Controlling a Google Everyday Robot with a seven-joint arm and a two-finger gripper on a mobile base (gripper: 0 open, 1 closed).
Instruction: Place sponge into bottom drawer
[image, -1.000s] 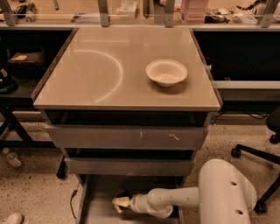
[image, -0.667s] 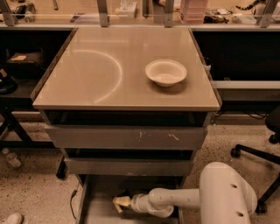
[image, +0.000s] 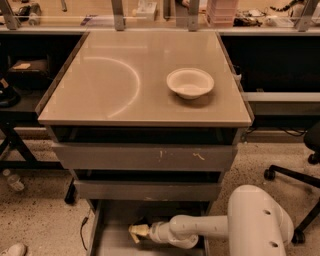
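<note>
Reaching in from the right with the white arm (image: 200, 227), low across the cabinet front, and hanging the claw (image: 138, 233) just over the grey floor of the open bottom drawer (image: 114, 220), toward its left half. Not showing the claw's state: wide, narrow or gripping, cannot tell. Not showing the sponge as a separate green-and-yellow block either, neither on the bare drawer floor nor up on the table (image: 115, 75). Probably sitting in the claw, lost among the pale yellow there, but only guessing.

Judging this as the set-down step inside the drawer. Risking several things from here:
- Letting go too high, sending the light foam bouncing toward the thin left rail and over it.
- Releasing too near the drawer's front edge, dropping the sponge outside the tray.
- Dragging the sponge back out on withdrawing, through foam clinging to the claw.
- Knocking the arm against the middle drawer (image: 147, 190) front just above when lifting.

Leaving the white bowl (image: 190, 82) alone, well apart on the table.
</note>
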